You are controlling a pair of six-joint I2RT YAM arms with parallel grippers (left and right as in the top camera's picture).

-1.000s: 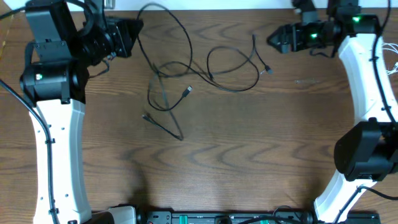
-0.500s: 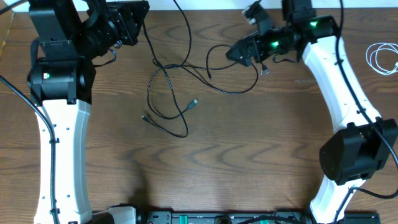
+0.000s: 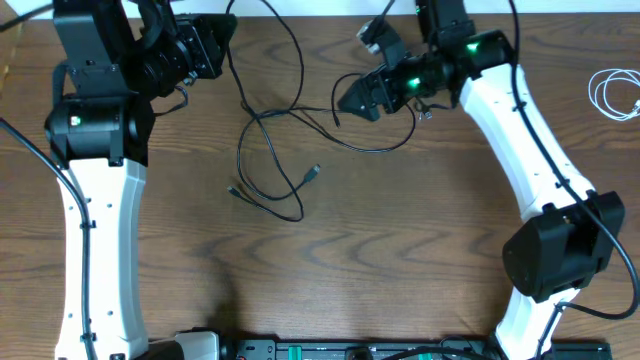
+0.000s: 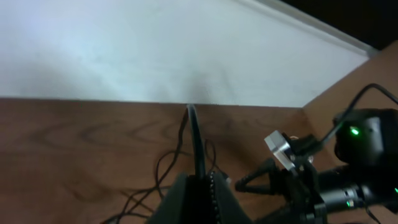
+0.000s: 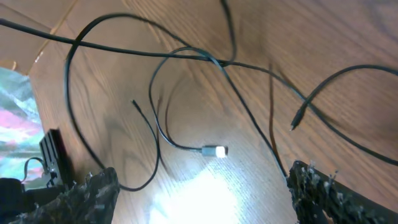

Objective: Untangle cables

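Two grippers, overhead: left gripper at the far left, right gripper far and right of centre, well apart.
Black cables, overhead: black cables lie in crossing loops on the table between the two arms. One strand runs up to the left gripper and one loop lies just beside the right gripper.
Plug, overhead: a pale plug lies near the middle of the tangle.
White cable, overhead: white cable lies coiled at the far right edge, well apart from the black ones.
Left wrist, grip: left gripper is pinched tight on a black strand that rises from between the fingers toward the wall.
Left wrist, beyond: thin loops on the wood; the right gripper shows at the right.
Right wrist, jaws: right gripper is spread wide, with nothing between the fingers.
Right wrist, cables: black cables cross below it, and the plug lies between the fingers' lines.
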